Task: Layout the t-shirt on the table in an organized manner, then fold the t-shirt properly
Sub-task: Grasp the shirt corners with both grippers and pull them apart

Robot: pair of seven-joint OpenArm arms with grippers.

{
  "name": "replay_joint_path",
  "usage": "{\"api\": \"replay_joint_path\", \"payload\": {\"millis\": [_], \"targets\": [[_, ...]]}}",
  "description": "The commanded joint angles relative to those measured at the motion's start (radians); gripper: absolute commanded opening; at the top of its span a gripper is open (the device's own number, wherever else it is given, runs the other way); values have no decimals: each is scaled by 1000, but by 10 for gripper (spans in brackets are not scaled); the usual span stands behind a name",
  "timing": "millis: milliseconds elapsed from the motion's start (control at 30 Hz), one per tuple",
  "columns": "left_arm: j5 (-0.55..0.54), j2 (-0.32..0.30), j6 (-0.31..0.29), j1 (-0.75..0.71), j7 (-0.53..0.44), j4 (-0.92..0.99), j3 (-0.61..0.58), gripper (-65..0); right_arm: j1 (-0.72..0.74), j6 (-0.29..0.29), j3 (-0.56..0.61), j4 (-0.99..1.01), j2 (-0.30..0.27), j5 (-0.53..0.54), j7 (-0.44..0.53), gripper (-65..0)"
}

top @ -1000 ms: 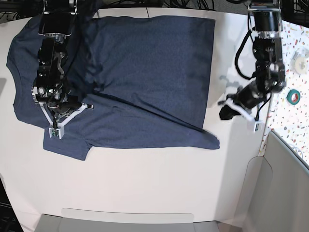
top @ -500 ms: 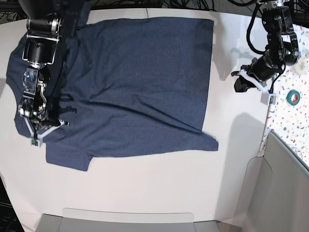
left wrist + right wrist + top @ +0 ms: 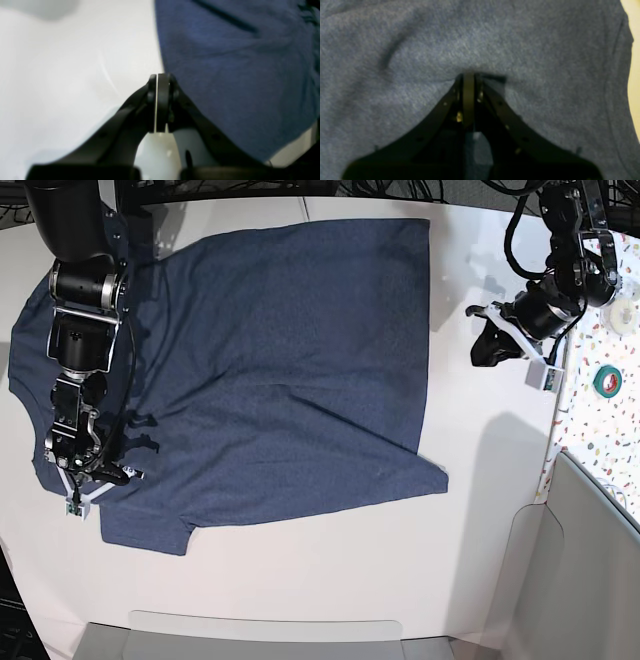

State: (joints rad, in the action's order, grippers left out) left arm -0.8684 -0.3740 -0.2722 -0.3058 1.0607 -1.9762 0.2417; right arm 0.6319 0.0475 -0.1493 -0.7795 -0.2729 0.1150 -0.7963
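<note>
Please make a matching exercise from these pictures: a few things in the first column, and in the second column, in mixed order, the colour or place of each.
1. t-shirt
2. table
3. tape roll
4. left gripper

a. white
b. green, on the speckled surface
c. above bare table, beside the shirt's hem
d. dark navy, spread out

Pairs: 1-d, 2-a, 3-b, 4-c

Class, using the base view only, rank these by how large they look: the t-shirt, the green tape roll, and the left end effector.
1. t-shirt
2. left end effector, though raised nearer the camera, so somewhat flattered
3. green tape roll
</note>
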Motion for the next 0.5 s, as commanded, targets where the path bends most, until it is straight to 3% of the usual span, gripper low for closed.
{"api": "replay_joint_path", "payload": {"millis": [0,167,333,467], "targets": [[-8,-7,-5,-3,16,-31,-6,-650,36,-24,-23,-44,-10,2,24,-650],[-7,17,-6,0,151,-35,-127,-650,-85,-36,-141,-334,-9,96,-122,-650],[-1,11,-6,6,154,-15,-267,-650,-304,-36,-155,-737,-6,217,-291,-650],[-1,10,-5,72,151,113,-316,-650,-464,-36,-155,-915,16,236,-354,-650]]}}
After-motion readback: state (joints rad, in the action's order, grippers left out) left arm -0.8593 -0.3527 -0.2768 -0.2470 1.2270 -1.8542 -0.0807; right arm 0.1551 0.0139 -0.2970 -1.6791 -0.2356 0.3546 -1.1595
